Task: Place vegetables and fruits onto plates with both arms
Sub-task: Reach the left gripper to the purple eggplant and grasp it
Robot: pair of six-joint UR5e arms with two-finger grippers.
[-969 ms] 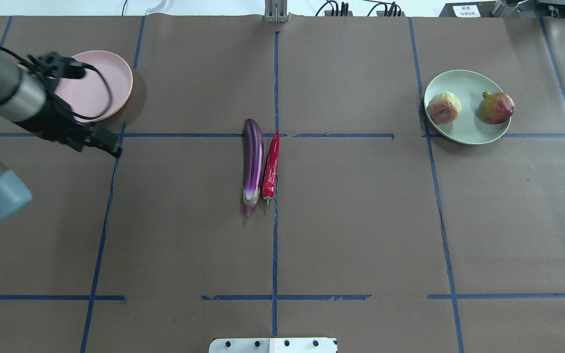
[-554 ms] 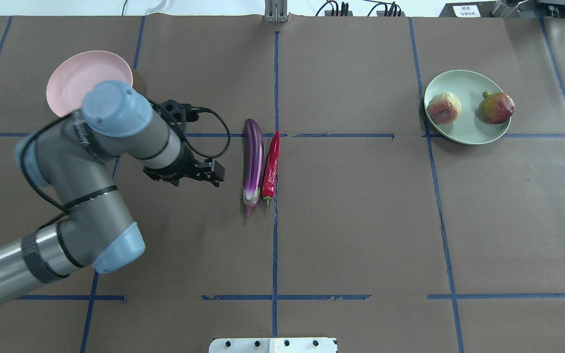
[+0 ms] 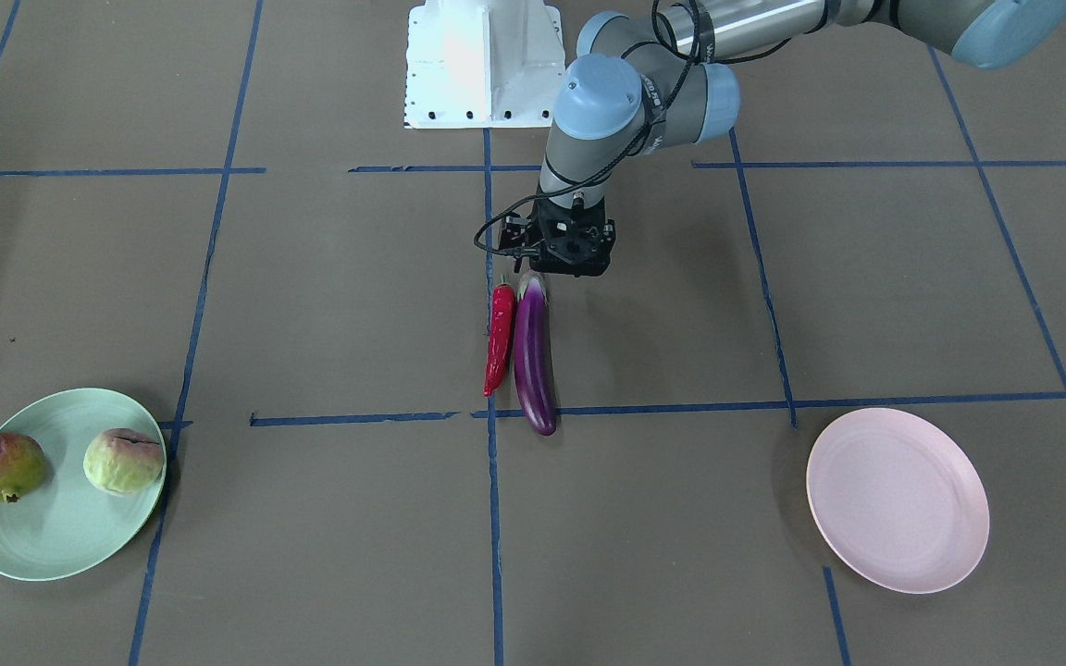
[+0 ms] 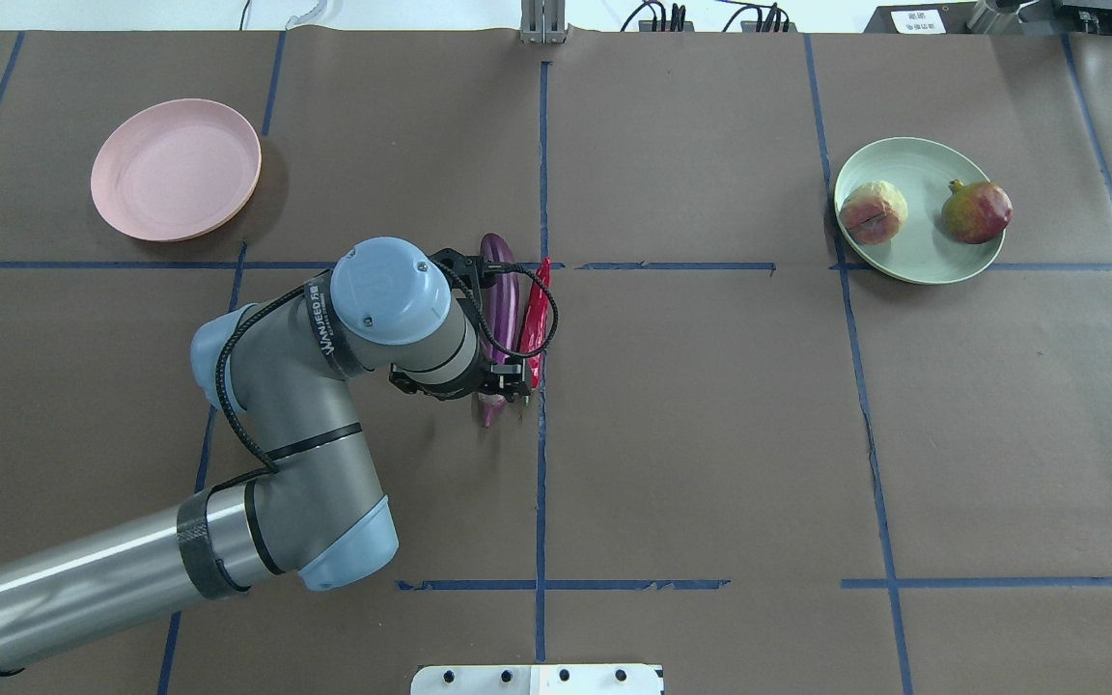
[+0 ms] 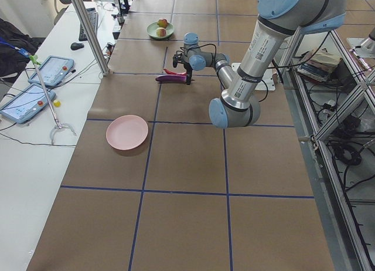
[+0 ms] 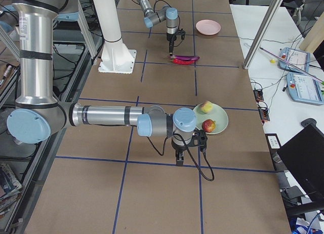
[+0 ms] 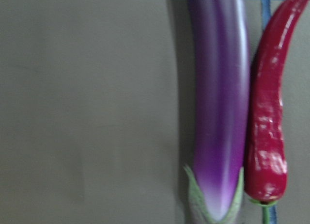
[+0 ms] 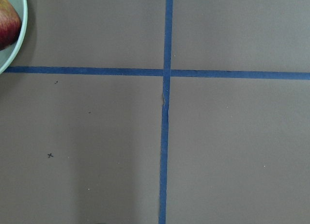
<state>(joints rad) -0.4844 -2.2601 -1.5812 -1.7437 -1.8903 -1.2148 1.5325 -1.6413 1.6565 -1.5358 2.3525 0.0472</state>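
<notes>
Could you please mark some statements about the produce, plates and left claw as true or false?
1. The pale green fruit and the mottled fruit lie on the mint green plate. True.
2. The chili pepper lies on the pink plate. False: that plate is bare; the chili pepper is on the table.
3. The left claw is above the eggplant's stem end. True.
4. The eggplant and chili pepper lie far apart. False: they lie side by side, touching.

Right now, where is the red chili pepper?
In the overhead view, the chili pepper lies mid-table along the blue centre line, against the eggplant on its left.
</notes>
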